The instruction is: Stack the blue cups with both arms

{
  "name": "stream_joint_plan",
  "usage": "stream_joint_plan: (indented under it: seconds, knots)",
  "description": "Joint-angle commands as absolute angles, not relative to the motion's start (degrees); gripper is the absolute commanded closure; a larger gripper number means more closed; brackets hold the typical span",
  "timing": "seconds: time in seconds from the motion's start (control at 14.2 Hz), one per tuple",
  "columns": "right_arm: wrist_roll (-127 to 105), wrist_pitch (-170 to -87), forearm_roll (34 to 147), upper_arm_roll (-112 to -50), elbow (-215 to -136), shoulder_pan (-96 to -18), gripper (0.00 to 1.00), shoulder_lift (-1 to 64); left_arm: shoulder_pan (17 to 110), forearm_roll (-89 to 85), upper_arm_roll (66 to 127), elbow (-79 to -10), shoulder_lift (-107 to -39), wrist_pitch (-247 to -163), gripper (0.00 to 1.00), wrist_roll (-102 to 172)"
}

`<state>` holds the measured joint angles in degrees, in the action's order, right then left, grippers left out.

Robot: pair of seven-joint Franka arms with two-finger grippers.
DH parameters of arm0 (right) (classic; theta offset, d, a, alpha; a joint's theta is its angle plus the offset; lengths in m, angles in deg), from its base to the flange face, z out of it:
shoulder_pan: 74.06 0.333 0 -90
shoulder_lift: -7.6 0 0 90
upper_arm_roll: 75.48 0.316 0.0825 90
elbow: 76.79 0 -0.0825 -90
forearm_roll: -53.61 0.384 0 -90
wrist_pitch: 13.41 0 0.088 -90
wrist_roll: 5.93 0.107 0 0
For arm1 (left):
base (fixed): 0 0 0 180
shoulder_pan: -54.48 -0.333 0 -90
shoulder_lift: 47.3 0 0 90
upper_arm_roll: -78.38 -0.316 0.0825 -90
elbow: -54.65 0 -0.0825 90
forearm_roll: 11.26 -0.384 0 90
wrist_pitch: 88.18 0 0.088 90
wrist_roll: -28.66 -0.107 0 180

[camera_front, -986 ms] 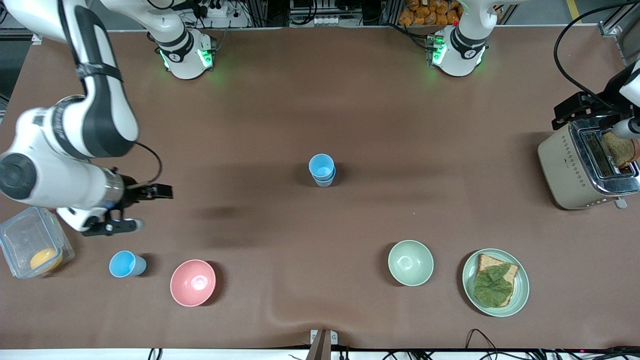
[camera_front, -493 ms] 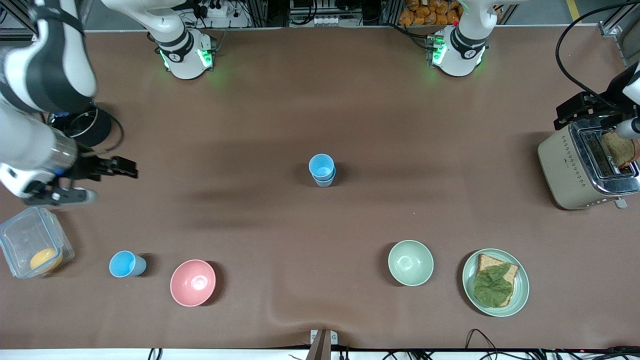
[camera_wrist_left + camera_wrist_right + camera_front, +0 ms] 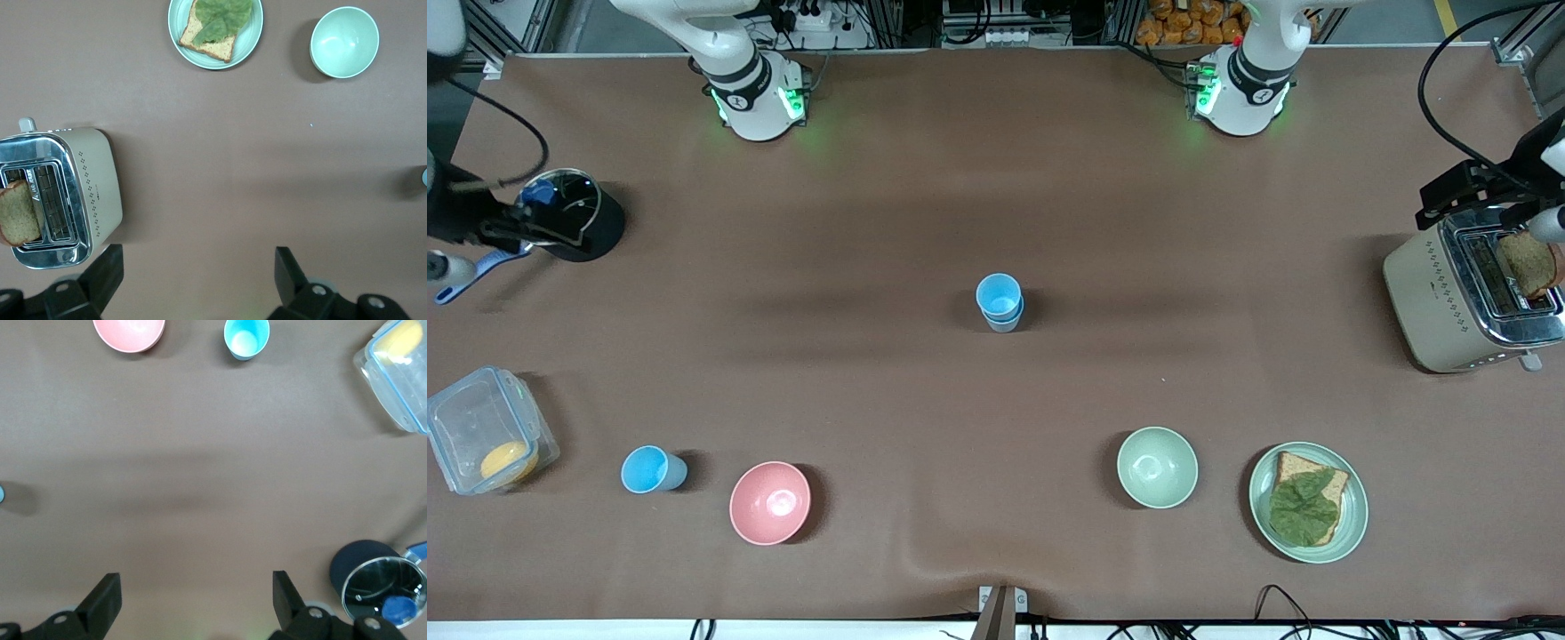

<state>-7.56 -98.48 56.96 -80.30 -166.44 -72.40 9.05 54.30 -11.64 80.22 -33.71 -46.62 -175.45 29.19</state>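
Observation:
Two light-blue cups [image 3: 999, 302] stand nested in one stack at the table's middle. A single blue cup [image 3: 649, 469] stands nearer the front camera, toward the right arm's end, beside the pink bowl [image 3: 770, 502]. It also shows in the right wrist view [image 3: 246, 338] with a pale bottom. My right gripper [image 3: 193, 603] is open and empty, up over bare table by a black pot; in the front view [image 3: 480, 227] it is partly cut off. My left gripper [image 3: 197, 273] is open and empty, over the toaster [image 3: 1472, 293].
A black pot with a glass lid [image 3: 569, 213] and a clear container holding something orange [image 3: 485, 442] sit at the right arm's end. A pale green bowl [image 3: 1157, 467] and a plate with toast and lettuce [image 3: 1307, 502] sit toward the left arm's end.
My right arm has swung away from beside the single blue cup, toward the black pot at the table's end. The left arm and all cups have stayed put.

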Motion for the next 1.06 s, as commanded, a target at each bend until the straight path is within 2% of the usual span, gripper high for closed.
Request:
stream_joint_plan:
  seconds: [0.0,0.14,0.99]
  knots:
    - [-7.1,-95.8,56.0,-79.6,-165.8,-73.2,0.00,7.0,54.7,-11.3,80.3,-32.8,-46.4,-173.4,0.00,29.3]
    - [-6.8,-93.6,56.0,-80.2,-165.6,-73.3,0.00,7.0,54.7,-11.3,80.3,-32.8,-46.4,-173.2,0.00,29.3]
    - [-7.2,-93.3,54.9,-80.8,-164.6,-73.2,0.00,7.1,54.4,-11.2,80.2,-31.5,-46.9,-171.9,0.00,29.6]
